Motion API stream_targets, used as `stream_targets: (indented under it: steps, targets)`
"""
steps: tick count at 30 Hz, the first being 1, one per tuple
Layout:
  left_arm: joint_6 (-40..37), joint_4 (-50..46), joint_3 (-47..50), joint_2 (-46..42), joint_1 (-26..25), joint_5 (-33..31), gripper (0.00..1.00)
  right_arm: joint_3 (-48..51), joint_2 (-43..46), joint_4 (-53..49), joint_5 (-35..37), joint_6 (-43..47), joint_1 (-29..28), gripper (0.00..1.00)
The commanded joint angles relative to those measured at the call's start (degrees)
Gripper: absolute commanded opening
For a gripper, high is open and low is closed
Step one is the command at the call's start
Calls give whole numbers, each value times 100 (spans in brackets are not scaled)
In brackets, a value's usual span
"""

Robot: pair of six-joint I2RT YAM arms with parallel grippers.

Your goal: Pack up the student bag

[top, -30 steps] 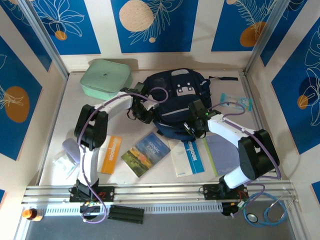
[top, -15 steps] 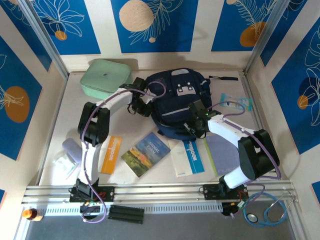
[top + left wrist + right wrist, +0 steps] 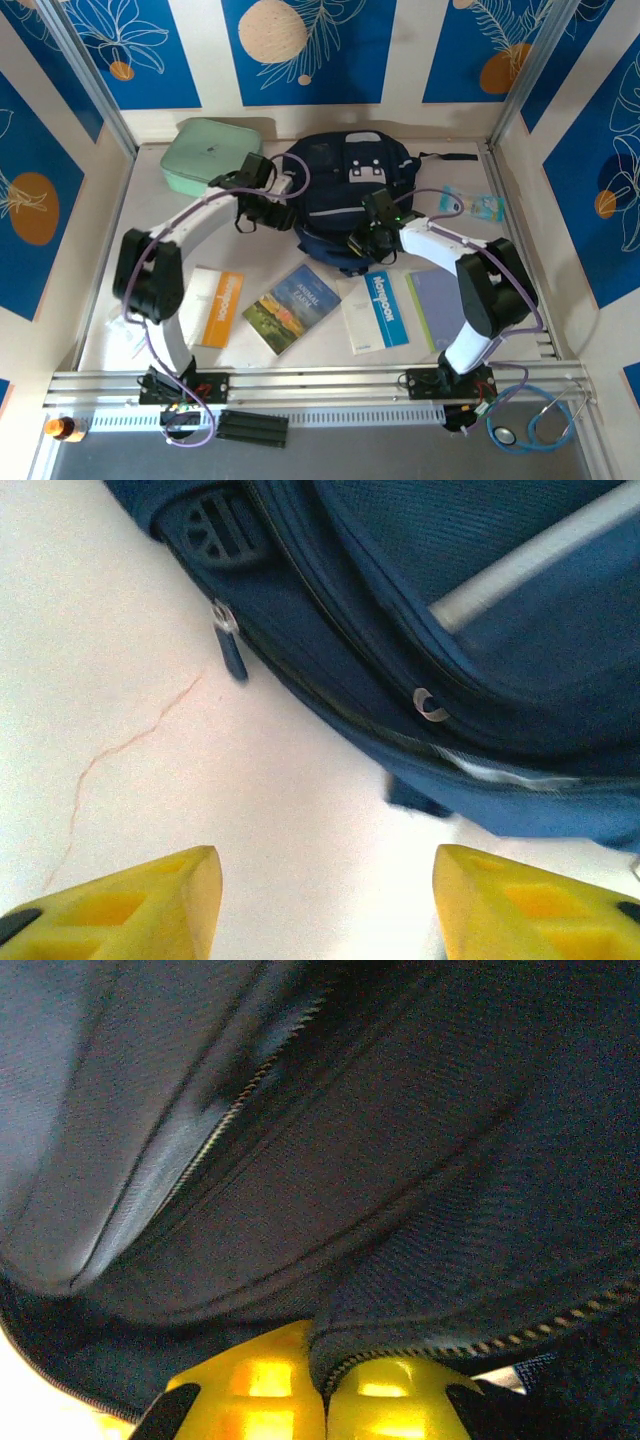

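Note:
The student bag (image 3: 352, 190), navy with a grey stripe and white patches, lies at the back middle of the table. My left gripper (image 3: 281, 214) stands open at the bag's left side, its yellow fingers (image 3: 150, 900) wide apart over bare table with nothing between them. In the left wrist view the bag (image 3: 450, 610) fills the upper right, and a zip pull (image 3: 232, 652) hangs at its edge. My right gripper (image 3: 358, 243) is at the bag's near edge. It is shut (image 3: 325, 1390) on a fold of the bag's fabric beside the zip teeth (image 3: 480, 1348).
A mint-green case (image 3: 210, 155) sits at the back left. Along the front lie an orange-and-white booklet (image 3: 218, 305), a picture-cover book (image 3: 292, 307), a white-and-blue booklet (image 3: 375, 310) and a lilac notebook (image 3: 440, 305). A small light-blue item (image 3: 470, 205) lies right of the bag.
My left gripper has opened and drawn back to the left of the bag. The right gripper, still shut on the fabric, moved left and away, and the bag shifted toward the back.

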State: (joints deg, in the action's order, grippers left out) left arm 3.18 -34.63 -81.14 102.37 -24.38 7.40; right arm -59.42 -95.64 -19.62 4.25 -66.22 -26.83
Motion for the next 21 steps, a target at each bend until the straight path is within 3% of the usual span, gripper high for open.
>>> stream_targets:
  steps: [1, 6, 9, 15, 21]
  targets:
    - [841, 177, 726, -604, 65, -125, 64, -331, -129, 502, -619, 1050, -1, 17]
    - [1488, 437, 1752, -1410, 59, 229, 81, -213, 470, 119, -1028, 2159, 148, 48]
    - [1863, 607, 2356, -1676, 53, 614, 84, -152, 1046, -595, -871, 2508, -78, 57]
    - [2499, 954, 3368, -1902, -55, 879, 84, 310, 1653, -1120, -800, 2633, -1064, 60]
    - [2807, 1289, 3727, -1814, -240, 705, 80, 49, 742, -983, -607, 3142, -2022, 53]
